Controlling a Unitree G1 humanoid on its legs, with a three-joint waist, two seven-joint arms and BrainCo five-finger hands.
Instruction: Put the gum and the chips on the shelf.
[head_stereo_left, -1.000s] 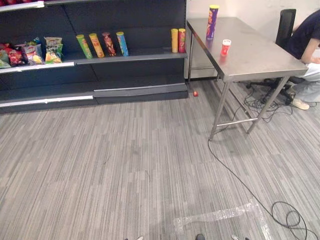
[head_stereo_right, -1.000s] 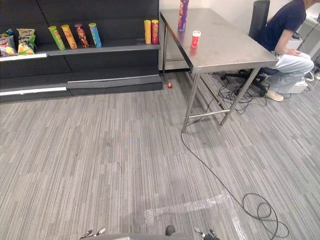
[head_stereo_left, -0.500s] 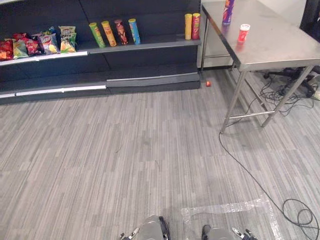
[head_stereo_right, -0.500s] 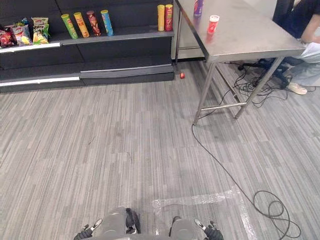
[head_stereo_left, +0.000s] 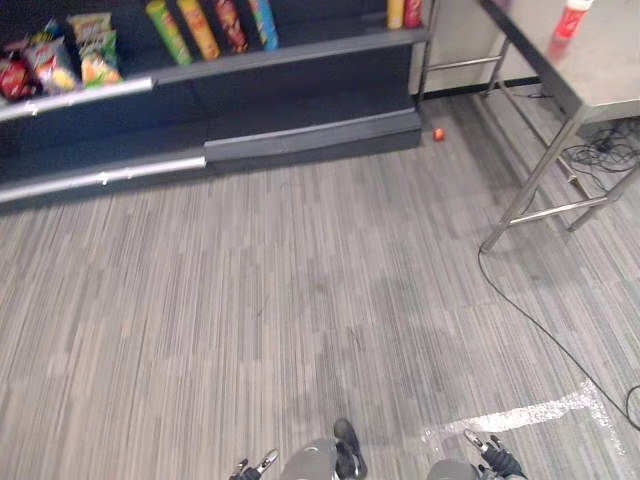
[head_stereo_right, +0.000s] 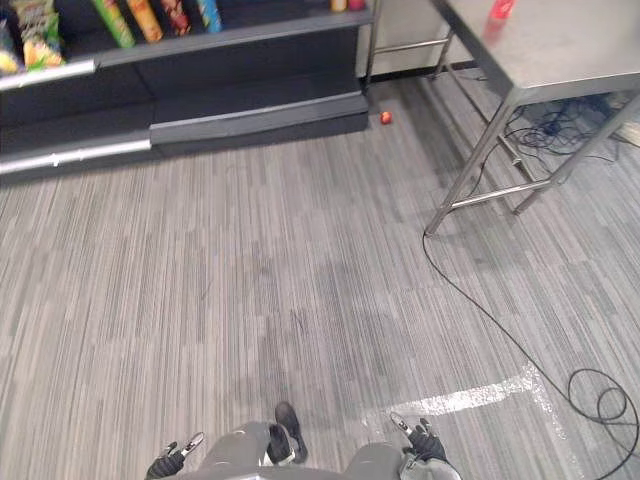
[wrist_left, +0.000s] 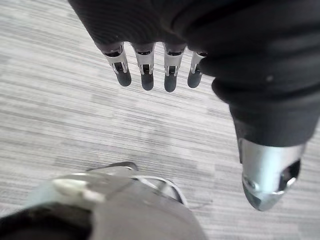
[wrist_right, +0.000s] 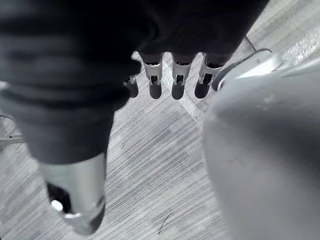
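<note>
My view's tipped down, gum (head_stereo_left: 571, 18) on table (head_stereo_left: 615, 65) now upper right; left hand (wrist_left: 146, 64) & right hand (wrist_right: 178, 79) slack, empty, pickup not begun.

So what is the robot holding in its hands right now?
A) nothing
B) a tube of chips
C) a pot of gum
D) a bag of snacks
A: the left hand and the right hand each hang open and empty above the carpet.
</note>
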